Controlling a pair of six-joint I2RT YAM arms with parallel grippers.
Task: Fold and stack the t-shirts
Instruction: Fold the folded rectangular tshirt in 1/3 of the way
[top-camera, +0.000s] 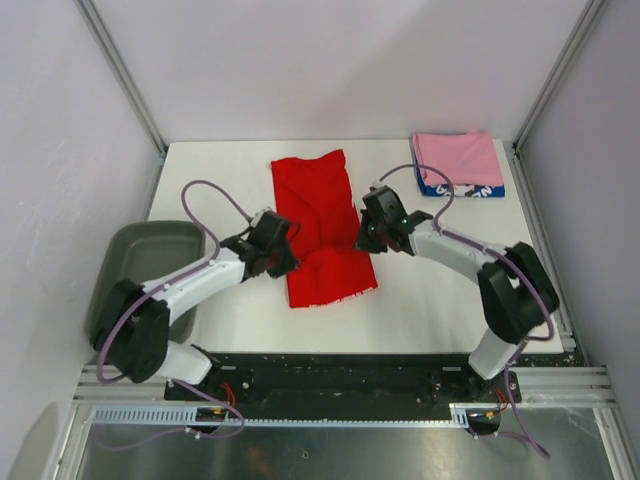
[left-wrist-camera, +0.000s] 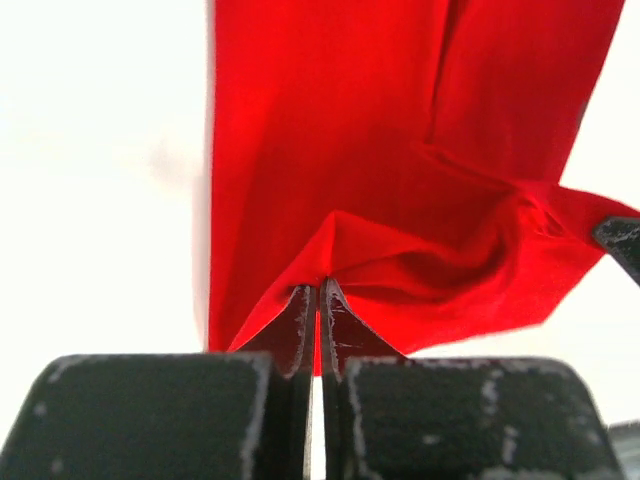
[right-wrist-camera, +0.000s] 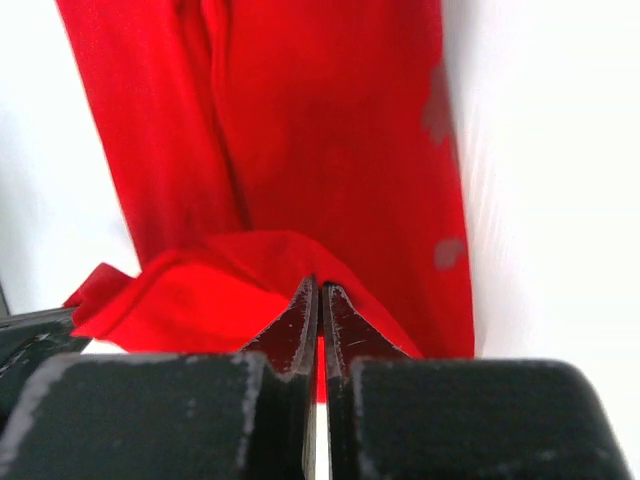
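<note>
The red t-shirt (top-camera: 322, 228) lies as a long folded strip down the middle of the white table. My left gripper (top-camera: 283, 247) is shut on its left edge, pinching a raised fold of red cloth (left-wrist-camera: 400, 250). My right gripper (top-camera: 367, 232) is shut on its right edge, pinching red cloth (right-wrist-camera: 300, 150) too. Both grips are near the strip's middle. The pink t-shirt (top-camera: 456, 156) lies folded at the back right on top of the blue t-shirt (top-camera: 462, 189), whose white print shows at the front edge.
A grey-green plastic tray (top-camera: 150, 262) stands at the table's left edge, beside my left arm. Metal frame posts rise at the back corners. A black base rail runs along the near edge.
</note>
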